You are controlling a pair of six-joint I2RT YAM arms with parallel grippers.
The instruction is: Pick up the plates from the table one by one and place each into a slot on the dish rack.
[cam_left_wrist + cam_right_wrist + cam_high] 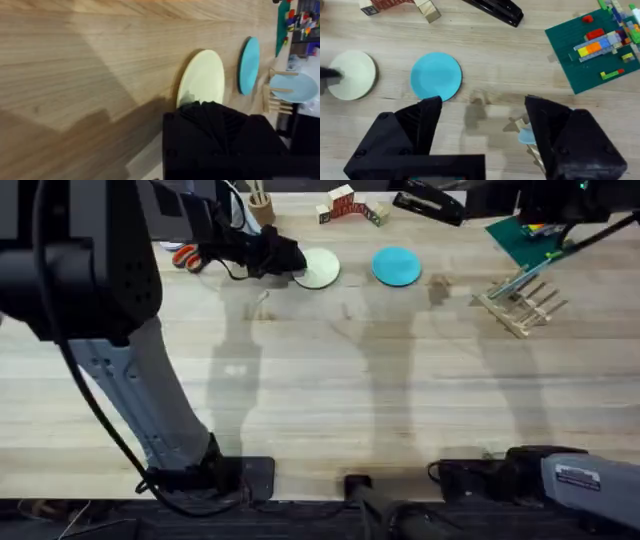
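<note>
Left gripper (292,264): at cream plate (319,268) edge, fingers shut. Right gripper (482,122): spread wide above table (330,380), beside dish rack (520,305).

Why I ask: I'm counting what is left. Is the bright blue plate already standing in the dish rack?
No: the bright blue plate lies flat on the table, apart from the dish rack.

Two plates (319,267) (396,265) side by side, dish rack (520,308) well to their right
</note>
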